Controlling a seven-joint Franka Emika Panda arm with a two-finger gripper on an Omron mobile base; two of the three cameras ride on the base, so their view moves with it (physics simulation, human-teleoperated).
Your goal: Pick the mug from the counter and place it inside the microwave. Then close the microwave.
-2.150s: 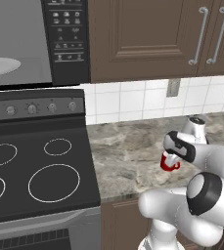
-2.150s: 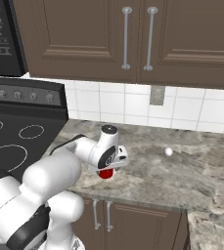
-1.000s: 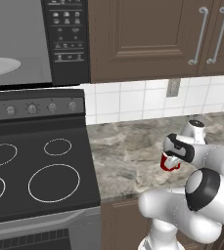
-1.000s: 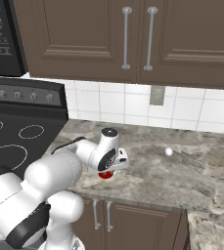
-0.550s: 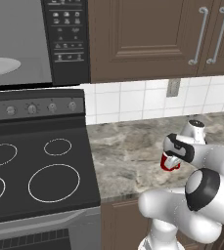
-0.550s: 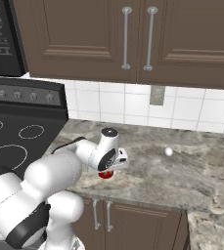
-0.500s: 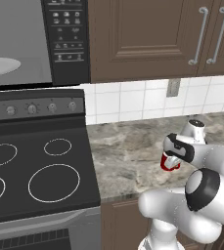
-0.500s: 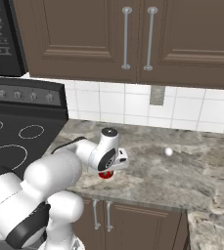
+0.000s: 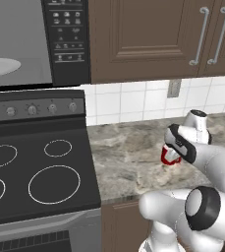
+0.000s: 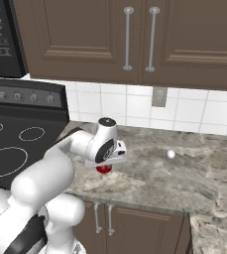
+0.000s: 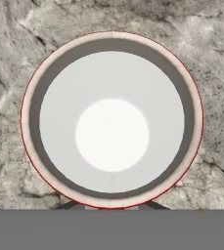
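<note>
Left base cam sits behind the arm, looking forward and down, with the stove around 9 o'clock and the microwave up at 11. Right base cam does the same from the other side, so the stove slides to 9 and more of the counter opens toward 3. Both share that counter and the mug. Hand cam stares straight down into the mug, very close.
</note>
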